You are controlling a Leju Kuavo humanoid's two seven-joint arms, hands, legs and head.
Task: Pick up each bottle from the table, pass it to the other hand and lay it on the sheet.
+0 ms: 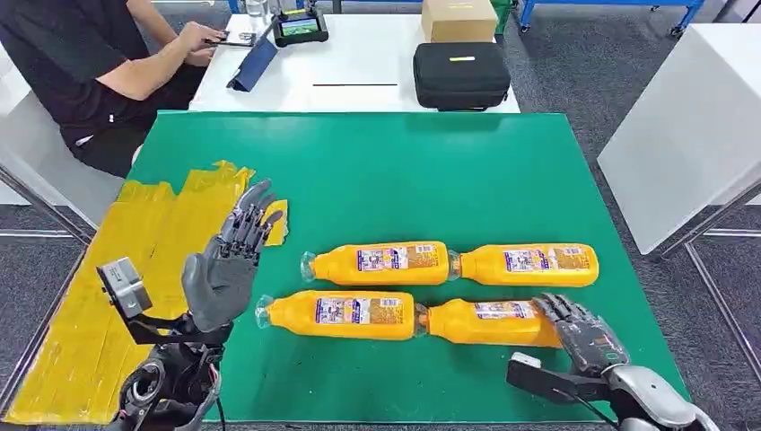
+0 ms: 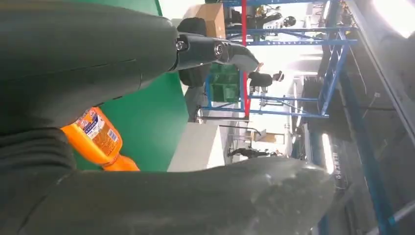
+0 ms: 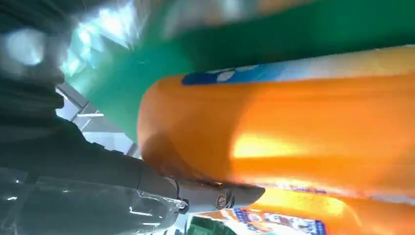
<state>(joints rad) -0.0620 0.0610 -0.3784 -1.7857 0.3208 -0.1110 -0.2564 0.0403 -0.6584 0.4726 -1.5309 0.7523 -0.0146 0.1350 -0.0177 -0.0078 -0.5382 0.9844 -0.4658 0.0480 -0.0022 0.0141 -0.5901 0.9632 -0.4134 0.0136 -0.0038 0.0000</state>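
1. Far left: the yellow sheet (image 1: 135, 269) lies flat along the left edge of the green surface (image 1: 404, 171), crinkled at its far end. No bottle on it.
2. The left hand (image 1: 226, 265) is raised over the sheet's right edge, palm up-ish, fingers (image 1: 251, 215) spread and holding nothing. Its wrist view catches one bottle's label past the thumb.
3. Four orange bottles lie on their sides in two rows mid-surface, all full of orange liquid, caps on, necks pointing left. Far row: far-left bottle (image 1: 381, 263), then far-right bottle (image 1: 529, 265), cap of the second just about touching the base of the first.
4. Near row: near-left bottle (image 1: 341, 314), then near-right bottle (image 1: 489, 321), again end to end.
5. The right hand (image 1: 579, 332) sits at the base end of the near-right bottle, fingers (image 1: 556, 310) draped over it. The right wrist view is blurry but shows the orange body right up against the hand. Can't tell if it's truly gripping or just resting there.
6. Behind the green surface: a white table with a black case (image 1: 460, 75), a cardboard box (image 1: 459, 19), and a seated person (image 1: 99, 63) at far left.
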